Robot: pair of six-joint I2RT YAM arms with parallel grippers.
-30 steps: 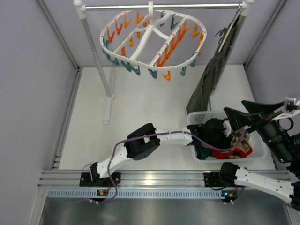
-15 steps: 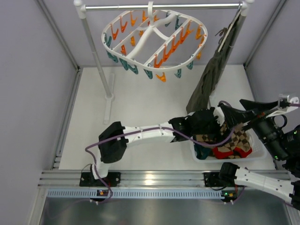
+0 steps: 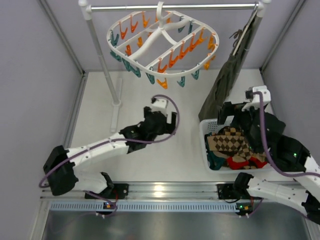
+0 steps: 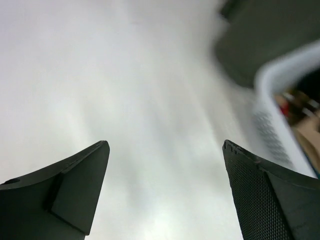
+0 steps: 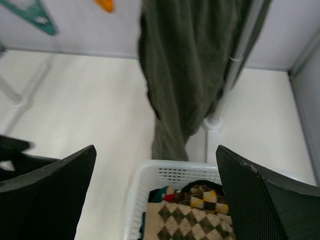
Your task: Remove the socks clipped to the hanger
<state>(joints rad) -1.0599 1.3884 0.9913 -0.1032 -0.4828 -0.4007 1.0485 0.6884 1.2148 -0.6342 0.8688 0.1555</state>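
Both my hands are empty right now. My left hand point(image 3: 161, 120) is spread wide with nothing between the fingers point(image 4: 75, 192), just bare white surface point(image 4: 125, 75) under it. The wrist view is blurry, but I can make out the basket point(image 4: 272, 97) off to that hand's right.

My right hand point(image 5: 156, 147) is wide too, not gripping anything. It hangs over the far rim of the basket, and the socks point(image 5: 190, 220) are right below it, piled inside. The brown argyle one is on top, with some red and teal cloth tucked in beside it. I can't tell how many socks are in there. The olive garment point(image 5: 190, 75) hangs straight ahead of that hand, close by, its lower end just beyond the basket.

The hanger point(image 3: 162, 47) is up on the rail point(image 3: 170, 7), well ahead of my left hand and apart from both. All I see on it are the orange and teal clips point(image 3: 172, 60), dangling with no sock in them.
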